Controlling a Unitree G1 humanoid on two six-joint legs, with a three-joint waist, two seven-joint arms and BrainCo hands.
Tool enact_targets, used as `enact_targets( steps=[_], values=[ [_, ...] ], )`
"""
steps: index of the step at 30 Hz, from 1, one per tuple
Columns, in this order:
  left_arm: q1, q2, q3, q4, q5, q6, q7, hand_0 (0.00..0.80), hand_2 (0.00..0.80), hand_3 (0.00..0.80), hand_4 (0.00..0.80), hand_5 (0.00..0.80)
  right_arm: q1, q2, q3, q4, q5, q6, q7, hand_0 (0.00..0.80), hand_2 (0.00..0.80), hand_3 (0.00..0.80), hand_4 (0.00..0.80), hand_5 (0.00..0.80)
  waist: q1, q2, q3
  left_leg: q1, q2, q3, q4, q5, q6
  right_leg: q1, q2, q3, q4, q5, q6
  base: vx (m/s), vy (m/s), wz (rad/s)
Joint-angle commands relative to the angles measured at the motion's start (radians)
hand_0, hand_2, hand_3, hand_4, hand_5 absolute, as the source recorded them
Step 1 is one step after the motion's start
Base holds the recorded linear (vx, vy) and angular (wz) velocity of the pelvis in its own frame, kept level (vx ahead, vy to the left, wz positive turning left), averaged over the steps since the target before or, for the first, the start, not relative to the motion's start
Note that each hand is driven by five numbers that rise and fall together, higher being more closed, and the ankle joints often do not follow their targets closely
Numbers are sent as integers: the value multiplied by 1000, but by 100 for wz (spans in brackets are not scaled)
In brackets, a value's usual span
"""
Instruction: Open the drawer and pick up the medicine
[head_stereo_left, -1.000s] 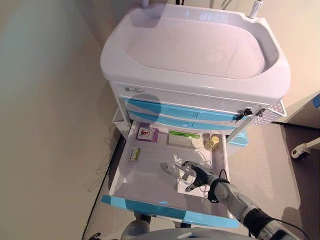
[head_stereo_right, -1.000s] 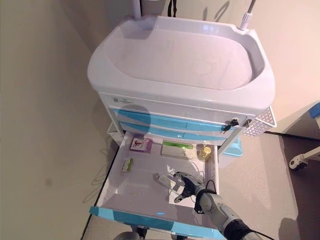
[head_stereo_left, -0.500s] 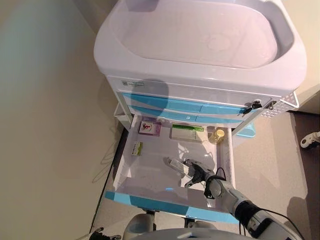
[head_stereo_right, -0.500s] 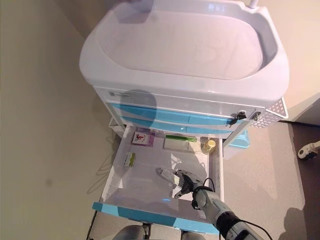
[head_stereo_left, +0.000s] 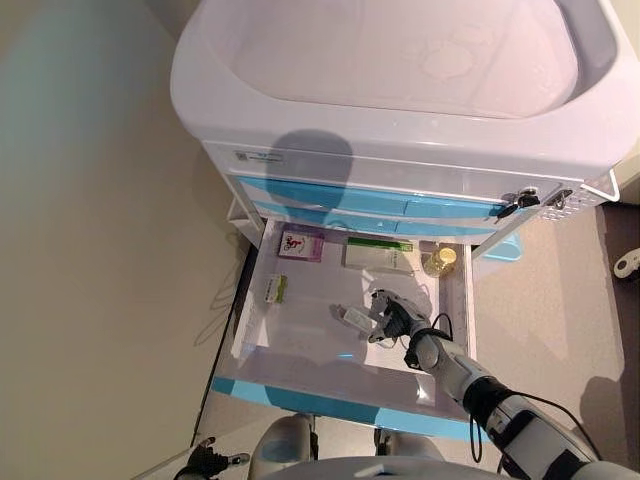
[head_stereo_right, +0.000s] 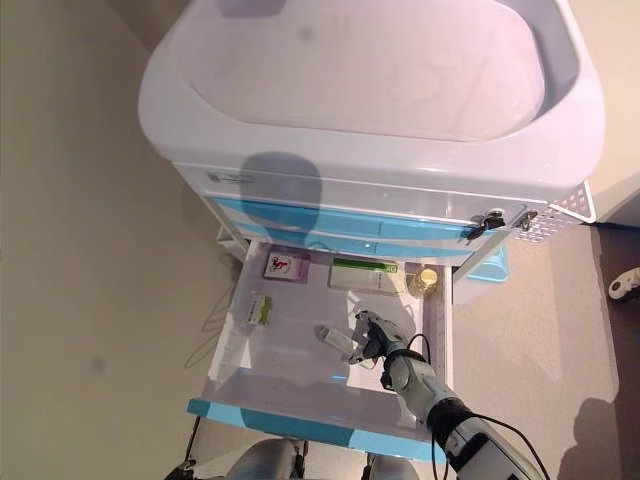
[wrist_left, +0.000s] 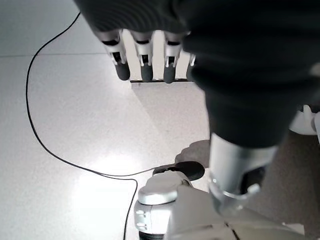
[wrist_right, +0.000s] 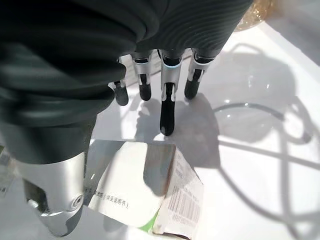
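Right hand (head_stereo_right: 375, 338) over the medicine in the open drawer
The white, green-edged medicine box (wrist_right: 150, 192) lies flat on the pulled-out white, blue-fronted drawer (head_stereo_left: 300, 345) floor beneath relaxed, uncurled fingers (wrist_right: 166, 114); left hand (wrist_left: 145, 60) hangs open.

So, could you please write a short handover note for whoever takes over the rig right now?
Right hand: open, inside the open drawer, fingers relaxed over a small white medicine box; not gripping it.
Left hand: idle, open, down above the floor.
Also in the drawer: a purple packet, a green-white box, a yellow bottle, a small green pack.
Done: drawer opened.
Left: close on the medicine box and lift.
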Motion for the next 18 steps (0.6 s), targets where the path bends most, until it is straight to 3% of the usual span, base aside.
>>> enact_targets(
  steps=[1, 9, 18],
  values=[
    [-43, -6, -41, 27, -37, -12, 29, 0, 0, 0, 0, 0, -57, 44, 27, 23, 26, -8, -14, 0, 0, 0, 0, 0, 15, -2, 7, -39, -74, -22, 37, -38, 28, -101, -49, -1, 118, 26, 65, 0, 0, 0],
    [-55, -6, -43, 28, -43, -13, 38, 0, 0, 0, 0, 0, -57, 40, 51, 7, -2, -7, -10, 0, 0, 0, 0, 0, 11, 1, 14, -45, -77, -36, 31, -32, 29, -115, -53, -3, 133, 22, 62, -4, 1, 1],
    [-70, -11, -27, 50, -47, -7, 40, 0, 0, 0, 0, 0, -24, 30, 130, -97, -61, -33, 48, 0, 0, 0, 0, 0, 3, -18, 33, -55, -75, -42, 27, -25, 28, -131, -48, -1, 140, 21, 59, -7, -2, 2]
  ],
)
